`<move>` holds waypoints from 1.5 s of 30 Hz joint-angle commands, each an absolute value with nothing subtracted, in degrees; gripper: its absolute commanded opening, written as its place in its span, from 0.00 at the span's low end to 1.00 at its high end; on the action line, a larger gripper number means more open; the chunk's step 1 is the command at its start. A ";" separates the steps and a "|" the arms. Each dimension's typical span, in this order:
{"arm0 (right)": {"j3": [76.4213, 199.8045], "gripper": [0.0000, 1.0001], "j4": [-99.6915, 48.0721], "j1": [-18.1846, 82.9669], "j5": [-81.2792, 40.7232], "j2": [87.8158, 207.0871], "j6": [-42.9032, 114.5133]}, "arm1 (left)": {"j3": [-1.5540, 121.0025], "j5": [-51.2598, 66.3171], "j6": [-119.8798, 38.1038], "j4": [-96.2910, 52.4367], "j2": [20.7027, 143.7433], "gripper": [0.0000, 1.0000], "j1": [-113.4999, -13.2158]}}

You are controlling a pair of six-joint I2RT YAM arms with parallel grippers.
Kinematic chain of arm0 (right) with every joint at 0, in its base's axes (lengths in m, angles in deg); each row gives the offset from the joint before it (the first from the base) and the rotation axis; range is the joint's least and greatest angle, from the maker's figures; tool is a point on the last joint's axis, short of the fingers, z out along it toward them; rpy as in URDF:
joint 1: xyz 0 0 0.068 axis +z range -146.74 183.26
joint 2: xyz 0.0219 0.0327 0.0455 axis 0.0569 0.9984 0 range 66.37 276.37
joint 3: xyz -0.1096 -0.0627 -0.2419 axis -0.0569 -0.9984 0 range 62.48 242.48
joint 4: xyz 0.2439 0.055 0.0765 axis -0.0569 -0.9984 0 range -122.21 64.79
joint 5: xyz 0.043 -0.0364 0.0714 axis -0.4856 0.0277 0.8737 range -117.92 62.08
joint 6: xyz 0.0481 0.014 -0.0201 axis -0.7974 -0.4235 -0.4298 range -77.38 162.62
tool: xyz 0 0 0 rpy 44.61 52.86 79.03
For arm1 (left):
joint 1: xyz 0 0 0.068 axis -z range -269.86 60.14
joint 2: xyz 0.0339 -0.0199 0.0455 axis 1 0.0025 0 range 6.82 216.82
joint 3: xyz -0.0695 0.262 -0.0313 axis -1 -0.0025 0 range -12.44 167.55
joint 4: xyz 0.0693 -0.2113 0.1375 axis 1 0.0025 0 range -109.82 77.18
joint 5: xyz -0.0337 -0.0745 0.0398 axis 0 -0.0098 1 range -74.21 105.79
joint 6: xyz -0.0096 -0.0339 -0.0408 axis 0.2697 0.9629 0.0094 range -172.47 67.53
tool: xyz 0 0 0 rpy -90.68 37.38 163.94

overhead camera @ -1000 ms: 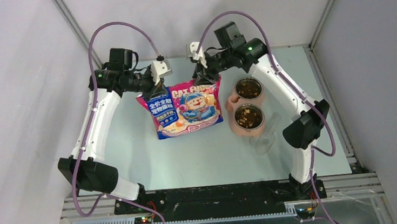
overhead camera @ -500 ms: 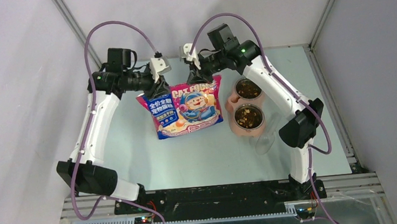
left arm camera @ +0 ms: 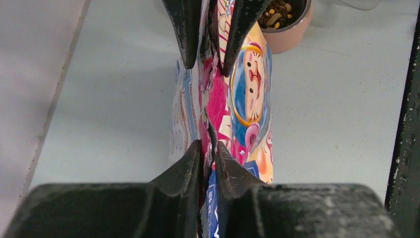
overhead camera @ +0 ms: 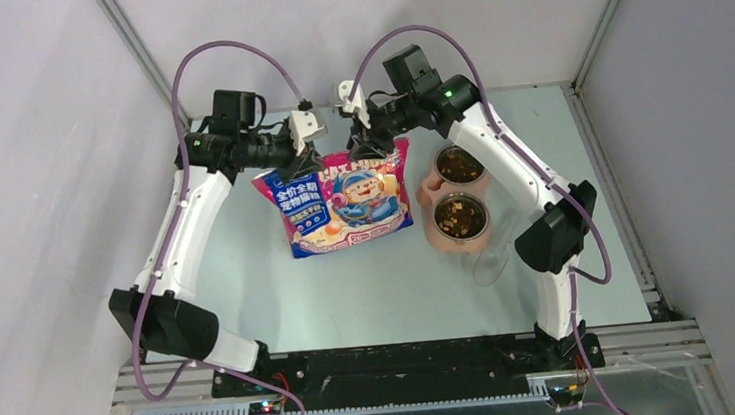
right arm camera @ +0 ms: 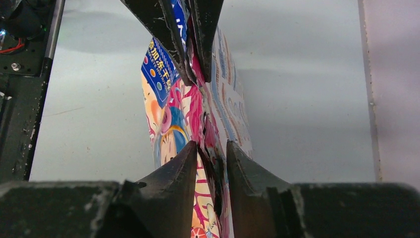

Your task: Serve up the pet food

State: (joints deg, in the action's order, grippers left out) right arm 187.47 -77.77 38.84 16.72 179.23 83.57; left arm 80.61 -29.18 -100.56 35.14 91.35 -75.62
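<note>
The pink and blue cartoon-cat bag (overhead camera: 348, 201) stands upright in the middle of the table. My left gripper (overhead camera: 314, 160) is shut on its top edge left of centre; in the left wrist view (left arm camera: 208, 144) both fingers press the foil. My right gripper (overhead camera: 371, 153) straddles the same edge further right, slightly open, with a small gap beside the foil in its own view (right arm camera: 212, 144). The pet food (overhead camera: 461, 217) fills the near steel bowl, and more fills the far bowl (overhead camera: 461, 164).
Both bowls sit in a pink holder (overhead camera: 427, 194) right of the bag. A clear plastic scoop (overhead camera: 493, 255) lies on the table just in front of the holder. Grey walls close in the back and both sides.
My left gripper has slid right along the bag's top edge and gripped it again. My right gripper is still closing on the edge. The bag stays put.
</note>
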 commanded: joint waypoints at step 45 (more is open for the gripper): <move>180.60 0.00 -59.70 40.82 13.34 175.49 72.92 | 74.31 -24.83 -104.10 37.98 82.68 0.36 -84.54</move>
